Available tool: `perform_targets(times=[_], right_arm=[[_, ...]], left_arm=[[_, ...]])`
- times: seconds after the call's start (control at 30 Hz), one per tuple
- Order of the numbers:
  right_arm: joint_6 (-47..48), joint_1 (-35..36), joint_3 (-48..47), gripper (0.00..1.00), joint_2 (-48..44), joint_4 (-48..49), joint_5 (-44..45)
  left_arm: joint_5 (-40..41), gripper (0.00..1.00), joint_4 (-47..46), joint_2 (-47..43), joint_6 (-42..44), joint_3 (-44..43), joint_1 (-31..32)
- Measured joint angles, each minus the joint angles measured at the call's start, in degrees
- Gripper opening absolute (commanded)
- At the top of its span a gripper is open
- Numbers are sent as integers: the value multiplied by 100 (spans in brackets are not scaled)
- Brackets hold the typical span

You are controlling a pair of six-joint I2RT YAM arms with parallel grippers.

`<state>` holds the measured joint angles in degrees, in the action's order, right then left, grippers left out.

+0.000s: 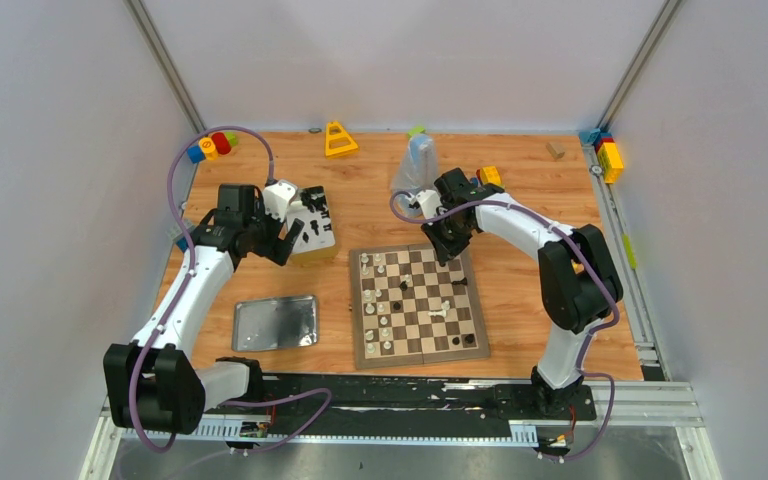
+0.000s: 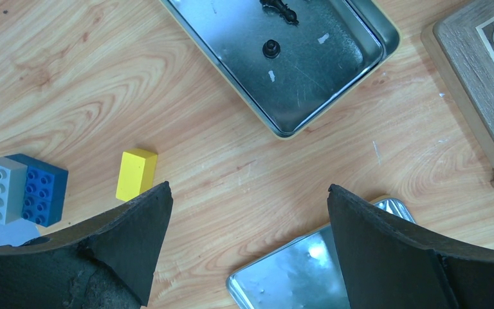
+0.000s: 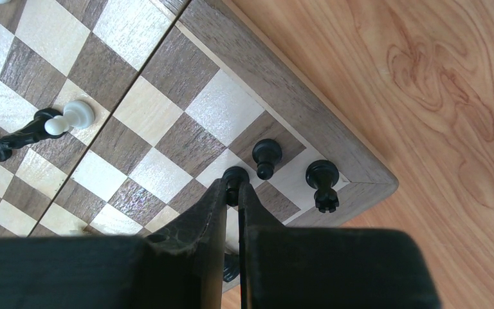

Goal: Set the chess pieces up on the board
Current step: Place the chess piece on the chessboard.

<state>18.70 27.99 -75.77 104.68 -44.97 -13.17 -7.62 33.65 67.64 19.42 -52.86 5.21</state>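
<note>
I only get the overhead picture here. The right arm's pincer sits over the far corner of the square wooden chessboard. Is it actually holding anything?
Observer: Yes. Its wrist camera shows the right pincer shut on a small black chess pawn.
Visitor: Is that corner of the board otherwise bare?
Observer: No. A second black pawn and a taller black piece stand right beside it, the taller one on the corner square.
Visitor: Anything inside the silver metal tin by the left arm?
Observer: At least two black pieces: a standing one and a lying one, cut off by the picture's edge.
</note>
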Motion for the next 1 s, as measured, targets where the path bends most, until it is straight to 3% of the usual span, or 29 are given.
perform_targets(times=[0.83,1.0], right_arm=[[-2,66,94,8,-74,28,-39],[-2,87,94,17,-74,24,-42]], left_arm=[[-7,98,2,0,0,0,0],[-11,98,2,0,0,0,0]])
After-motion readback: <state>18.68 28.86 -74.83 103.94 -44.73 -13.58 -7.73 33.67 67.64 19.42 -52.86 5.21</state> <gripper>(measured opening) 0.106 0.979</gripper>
